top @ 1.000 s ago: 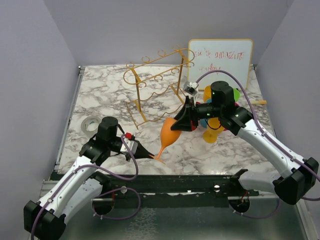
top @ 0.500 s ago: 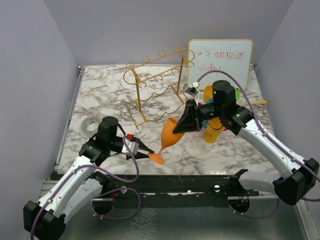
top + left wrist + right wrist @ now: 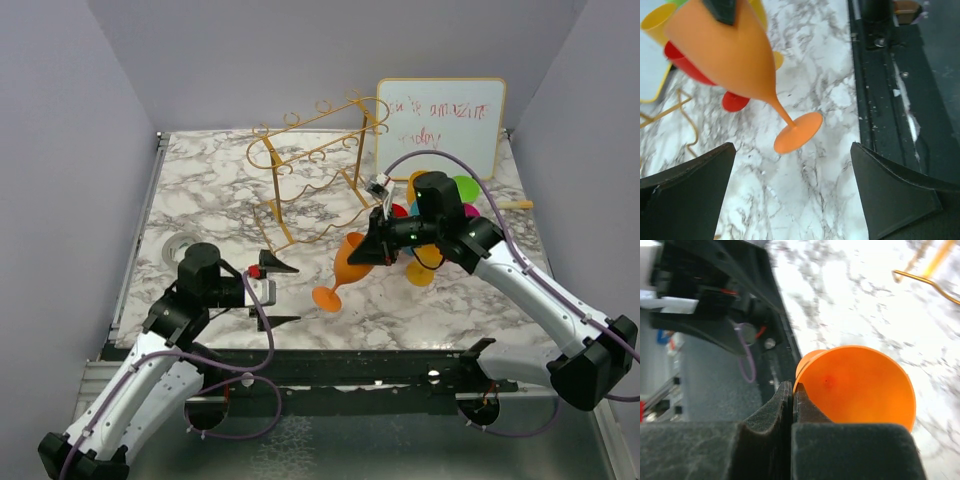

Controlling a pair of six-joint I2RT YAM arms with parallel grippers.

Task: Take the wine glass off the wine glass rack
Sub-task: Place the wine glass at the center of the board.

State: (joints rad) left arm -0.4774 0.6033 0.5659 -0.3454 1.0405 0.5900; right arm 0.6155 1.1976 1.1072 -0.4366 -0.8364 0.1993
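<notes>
Now, at the left edge of the top view a tape roll lies on the marble surface. Just right of it the left gripper is spread wide and holds nothing, its jaws pointing toward the orange glass. The glass is off the gold rack, which stands behind it at upper centre. It hangs tilted at mid-frame, bowl up and right, foot down and left; whether the foot touches the surface I cannot tell. The right gripper pinches the bowl's rim, its fingers pressed on the thin wall. Further right, coloured glasses cluster before a whiteboard.
</notes>
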